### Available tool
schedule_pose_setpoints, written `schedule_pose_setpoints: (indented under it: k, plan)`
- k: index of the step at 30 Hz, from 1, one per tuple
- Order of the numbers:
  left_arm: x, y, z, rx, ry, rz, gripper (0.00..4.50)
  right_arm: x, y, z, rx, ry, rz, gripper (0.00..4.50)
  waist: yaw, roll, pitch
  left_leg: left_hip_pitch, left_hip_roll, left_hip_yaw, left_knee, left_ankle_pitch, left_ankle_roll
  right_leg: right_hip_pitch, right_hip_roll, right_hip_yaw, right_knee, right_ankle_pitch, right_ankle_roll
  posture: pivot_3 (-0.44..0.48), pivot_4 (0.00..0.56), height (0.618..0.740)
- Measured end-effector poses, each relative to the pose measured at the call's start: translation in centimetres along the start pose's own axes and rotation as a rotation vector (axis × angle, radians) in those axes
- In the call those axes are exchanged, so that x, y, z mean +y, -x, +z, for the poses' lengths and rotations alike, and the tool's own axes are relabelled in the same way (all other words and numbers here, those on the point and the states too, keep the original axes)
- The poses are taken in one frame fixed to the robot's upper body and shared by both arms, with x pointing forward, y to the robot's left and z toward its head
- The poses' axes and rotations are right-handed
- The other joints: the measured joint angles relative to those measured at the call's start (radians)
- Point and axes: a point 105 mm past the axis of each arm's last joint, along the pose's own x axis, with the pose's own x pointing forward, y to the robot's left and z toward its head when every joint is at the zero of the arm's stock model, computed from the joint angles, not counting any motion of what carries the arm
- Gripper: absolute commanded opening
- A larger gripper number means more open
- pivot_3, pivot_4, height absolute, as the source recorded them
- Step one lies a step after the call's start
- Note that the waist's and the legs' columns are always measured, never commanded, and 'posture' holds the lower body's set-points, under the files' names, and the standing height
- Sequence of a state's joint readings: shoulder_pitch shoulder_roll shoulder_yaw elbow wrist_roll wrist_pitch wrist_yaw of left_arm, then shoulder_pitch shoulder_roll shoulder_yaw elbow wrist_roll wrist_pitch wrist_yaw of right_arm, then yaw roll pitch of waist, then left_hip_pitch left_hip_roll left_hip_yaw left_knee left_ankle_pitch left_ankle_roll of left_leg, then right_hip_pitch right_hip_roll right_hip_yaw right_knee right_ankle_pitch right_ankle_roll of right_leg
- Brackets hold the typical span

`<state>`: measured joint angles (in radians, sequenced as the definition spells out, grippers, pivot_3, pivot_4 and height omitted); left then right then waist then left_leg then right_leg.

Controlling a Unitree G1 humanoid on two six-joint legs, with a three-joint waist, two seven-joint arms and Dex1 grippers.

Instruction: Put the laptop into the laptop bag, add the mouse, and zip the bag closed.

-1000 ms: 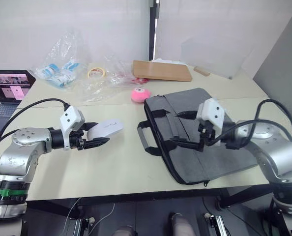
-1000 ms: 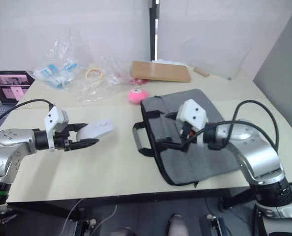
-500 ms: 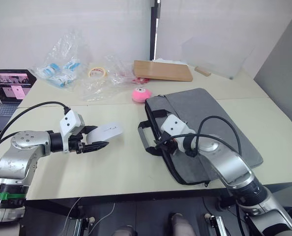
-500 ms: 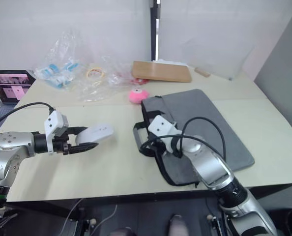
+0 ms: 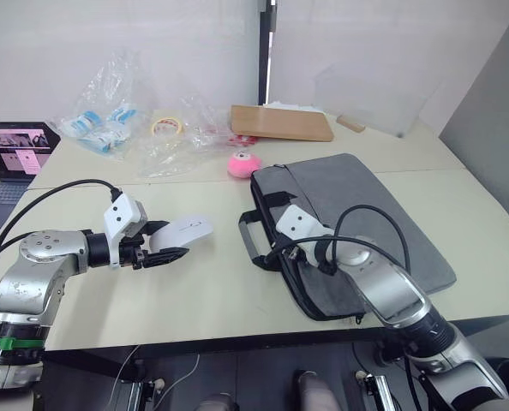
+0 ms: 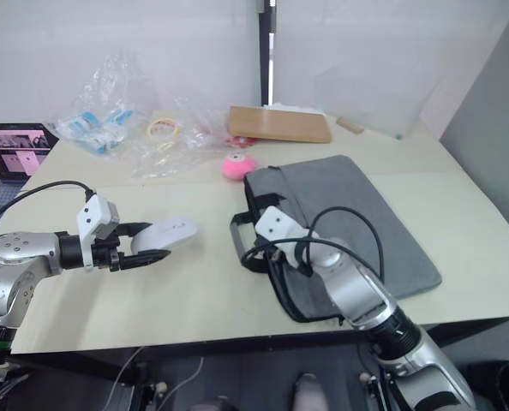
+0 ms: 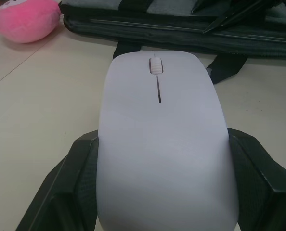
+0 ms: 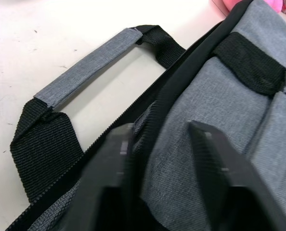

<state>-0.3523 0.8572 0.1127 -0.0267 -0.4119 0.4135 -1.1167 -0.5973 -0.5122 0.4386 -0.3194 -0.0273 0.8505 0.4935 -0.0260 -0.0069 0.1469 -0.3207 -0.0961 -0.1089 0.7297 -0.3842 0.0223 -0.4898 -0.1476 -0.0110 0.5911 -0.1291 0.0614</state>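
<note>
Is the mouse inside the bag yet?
No. The mouse is outside, gripped by the left end effector above the table, apart from the bag.

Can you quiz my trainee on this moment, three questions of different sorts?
1. True or false: the mouse sits between the two fingers of the left gripper.
2. Where is the right gripper working? A) on the pink plush toy; B) at the zippered edge of the laptop bag, beside its handle; C) on the brown cardboard slab.
3. Fill in: at the table's far left edge stands a small dark laptop with a lit ____.

Key: 1 true; 2 B; 3 screen.
</note>
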Motion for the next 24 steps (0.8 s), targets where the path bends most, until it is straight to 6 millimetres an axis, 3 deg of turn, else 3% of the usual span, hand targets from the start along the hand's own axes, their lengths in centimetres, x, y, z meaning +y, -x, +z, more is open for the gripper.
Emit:
schedule_pose_setpoints:
  k: [2, 5, 11, 16, 24]
  plan:
    - [0.0, 0.0, 0.0, -0.001, 0.0, 0.0, 2.85, -0.2, 0.2, 0.0, -0.003, -0.008, -0.007, 0.02, 0.0, 0.0, 0.0, 0.0, 0.0, 0.0, 0.0, 0.0, 0.0, 0.0, 0.0, 0.0, 0.0, 0.0, 0.0, 0.0, 0.15, 0.74]
    - [0.0, 0.0, 0.0, -0.002, 0.001, -0.001, 2.85, -0.5, 0.4, 0.0, -0.002, -0.023, -0.015, 0.02, 0.0, 0.0, 0.0, 0.0, 0.0, 0.0, 0.0, 0.0, 0.0, 0.0, 0.0, 0.0, 0.0, 0.0, 0.0, 0.0, 0.15, 0.74]
    - [-0.4, -0.7, 0.1, -0.024, 0.006, -0.022, 2.85, -2.6, 2.3, 1.2, -0.071, -0.236, 0.018, 0.02, 0.004, 0.0, 0.0, 0.0, 0.0, -0.001, 0.0, 0.0, 0.0, 0.0, 0.0, 0.0, 0.0, 0.0, 0.0, 0.0, 0.15, 0.74]
    - [-1.2, -3.4, 2.1, -0.102, -0.022, -0.089, 2.85, -5.9, 5.1, 4.1, -0.168, -0.401, 0.082, 0.02, 0.011, 0.0, 0.0, 0.0, 0.0, -0.001, 0.001, 0.0, 0.0, 0.002, 0.0, 0.0, -0.002, 0.001, -0.001, 0.0, 0.15, 0.74]
    - [-1.7, -7.2, 3.1, -0.142, -0.061, -0.145, 2.85, -6.8, 7.0, 5.2, -0.214, -0.554, 0.186, 0.02, 0.01, 0.0, 0.0, -0.001, 0.0, -0.001, 0.001, 0.0, 0.0, 0.001, 0.0, 0.001, -0.001, 0.001, 0.0, 0.0, 0.15, 0.74]
